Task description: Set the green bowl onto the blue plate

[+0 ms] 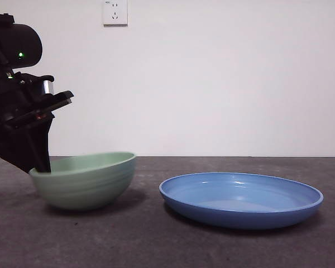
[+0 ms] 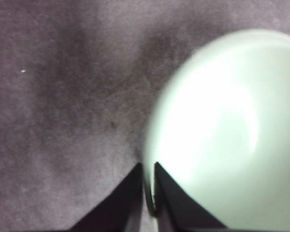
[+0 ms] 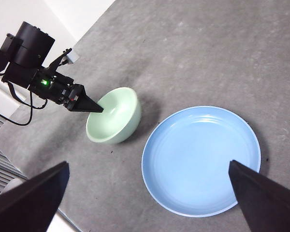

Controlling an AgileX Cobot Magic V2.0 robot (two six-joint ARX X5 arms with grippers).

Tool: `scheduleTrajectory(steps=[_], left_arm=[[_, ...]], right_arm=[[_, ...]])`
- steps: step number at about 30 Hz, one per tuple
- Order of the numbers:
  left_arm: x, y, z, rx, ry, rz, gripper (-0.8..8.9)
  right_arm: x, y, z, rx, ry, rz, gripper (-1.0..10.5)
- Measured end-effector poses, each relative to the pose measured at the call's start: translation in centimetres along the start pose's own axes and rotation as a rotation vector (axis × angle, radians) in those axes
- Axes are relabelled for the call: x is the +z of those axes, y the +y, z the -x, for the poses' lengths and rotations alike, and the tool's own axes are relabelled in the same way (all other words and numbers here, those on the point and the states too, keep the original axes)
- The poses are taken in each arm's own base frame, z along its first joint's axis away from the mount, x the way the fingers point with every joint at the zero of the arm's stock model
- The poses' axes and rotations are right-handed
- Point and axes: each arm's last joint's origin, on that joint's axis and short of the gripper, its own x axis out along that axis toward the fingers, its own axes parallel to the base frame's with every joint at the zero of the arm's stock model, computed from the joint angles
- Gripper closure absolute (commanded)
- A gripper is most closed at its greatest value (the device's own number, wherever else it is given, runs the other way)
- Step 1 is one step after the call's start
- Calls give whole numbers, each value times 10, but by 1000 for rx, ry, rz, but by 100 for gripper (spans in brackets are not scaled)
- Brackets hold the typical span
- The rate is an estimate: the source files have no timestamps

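The green bowl sat on the dark grey table, to the left in the front view, and was tilted: its rim rose toward the blue plate and dipped on the side where the left gripper met it. The bowl's underside remained in contact with the table or very close to it; the front view did not resolve which. The left gripper had its two black jaws closed on the bowl's rim, one jaw inside the bowl and one outside, as the left wrist view confirmed, where the pale rim of the green bowl passed through the narrow gap at the left gripper. In the right wrist view the left gripper reached the near rim of the green bowl from the side away from the plate, with the left arm's black body and a lit green indicator behind it. The blue plate lay flat on the table beside the bowl, close to it but not touching, a strip of bare table between them. The plate held nothing. The right gripper hung high above the table, off to the plate's side, with its jaws spread wide apart and holding nothing. A white wall socket was mounted on the wall behind the table.
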Motion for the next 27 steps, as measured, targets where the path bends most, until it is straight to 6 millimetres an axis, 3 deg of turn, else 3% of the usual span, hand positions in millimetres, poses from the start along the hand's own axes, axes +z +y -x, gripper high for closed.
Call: scheduleTrajectory(steps=[5, 9, 15, 19, 22, 27], left_arm=[[2, -1, 4, 5, 19, 10, 799], [14, -11, 17, 53, 13, 22, 799], [39, -48, 48, 117, -41, -18, 799], [52, -77, 58, 97, -61, -60, 799], [60, -101, 51, 73, -38, -98, 799], [68, -140, 17, 41, 17, -173, 799]], right_arm=[[0, 0, 0, 0, 0, 0, 398], [0, 0, 0, 0, 1, 0, 398], [0, 0, 0, 0, 1, 0, 398], [0, 0, 0, 0, 1, -1, 398], [0, 0, 0, 0, 1, -1, 398], [0, 0, 0, 0, 1, -1, 398]])
